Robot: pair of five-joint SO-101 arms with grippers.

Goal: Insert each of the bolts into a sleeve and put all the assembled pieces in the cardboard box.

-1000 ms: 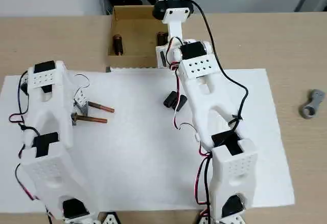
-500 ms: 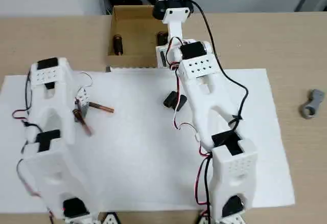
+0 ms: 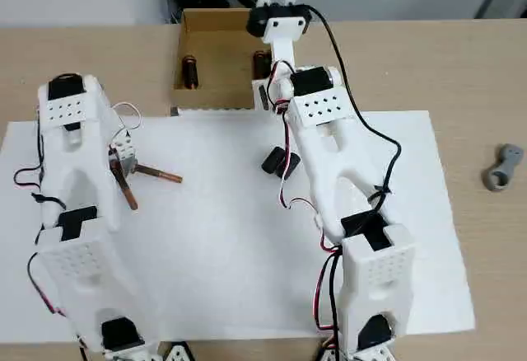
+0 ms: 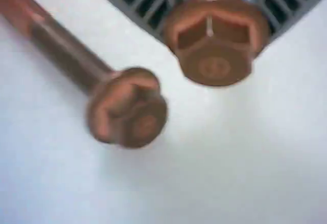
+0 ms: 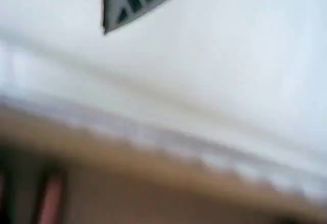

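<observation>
My left gripper point(image 3: 121, 163) is shut on a copper bolt point(image 3: 127, 189), held off the white paper point(image 3: 222, 246) with its shank slanting toward the front edge. In the left wrist view that bolt's hex head point(image 4: 216, 44) faces the camera. A second bolt point(image 3: 159, 174) point(image 4: 120, 106) lies on the paper just beside it. Two black sleeves point(image 3: 281, 162) lie under the right arm. My right gripper point(image 3: 265, 89) hangs at the near edge of the cardboard box point(image 3: 216, 38). Three assembled pieces point(image 3: 190, 72) point(image 3: 260, 63) rest inside the box.
A grey plastic part point(image 3: 503, 166) lies on the bare wood at the right. The white paper covers the table's middle, with open room between the two arms. Cables trail along both arms.
My left gripper has lifted one bolt off the paper and swung it from lying sideways to pointing toward the front edge. The right arm has barely shifted.
</observation>
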